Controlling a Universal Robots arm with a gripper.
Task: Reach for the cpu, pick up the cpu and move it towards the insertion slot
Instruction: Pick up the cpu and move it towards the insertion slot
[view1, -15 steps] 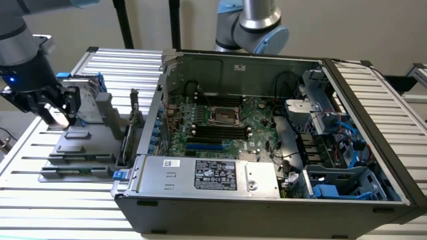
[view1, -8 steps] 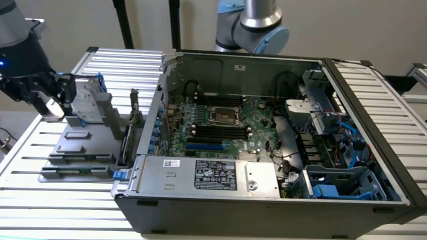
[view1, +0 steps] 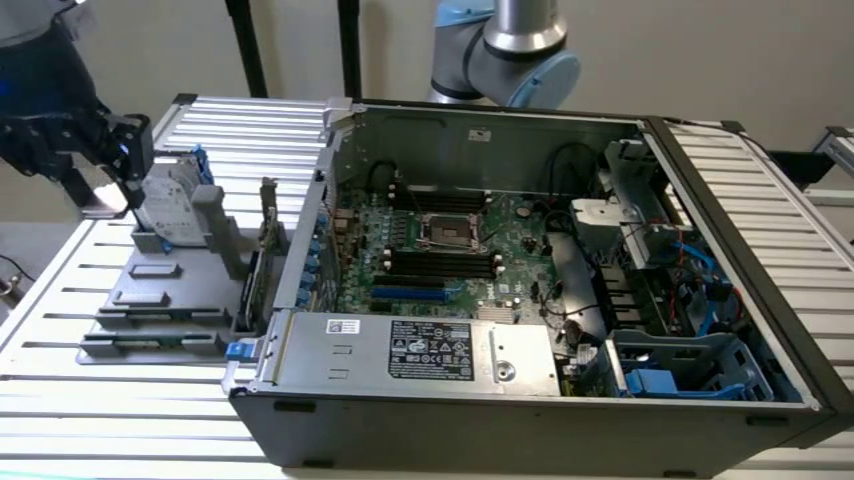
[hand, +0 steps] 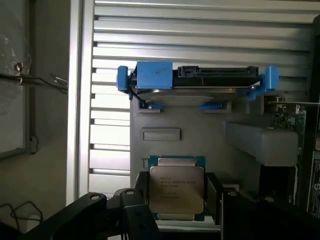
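A slatted metal table (view1: 120, 400) carries an open computer case (view1: 534, 425), and a grey fixture (view1: 160, 310) lies beside the case on the exterior view's left. Inside the case, the motherboard (view1: 521, 250) lies flat with the empty insertion slot (view1: 451, 232) near its middle. The gripper (view1: 120, 150) hangs over the far end of the fixture, well apart from the slot, close to the hard drive (view1: 167, 200) that stands on edge there in its blue frame (hand: 154, 75).

In the wrist view the cpu (hand: 176, 189) sits between the dark fingers (hand: 141, 200), silvery top facing the camera. The jaws are pressed against two opposite edges of the chip. Whether the cpu is clear of the fixture cannot be told. The hard drive stands beyond it, with a small rectangular recess (hand: 161, 134) in the fixture between them.
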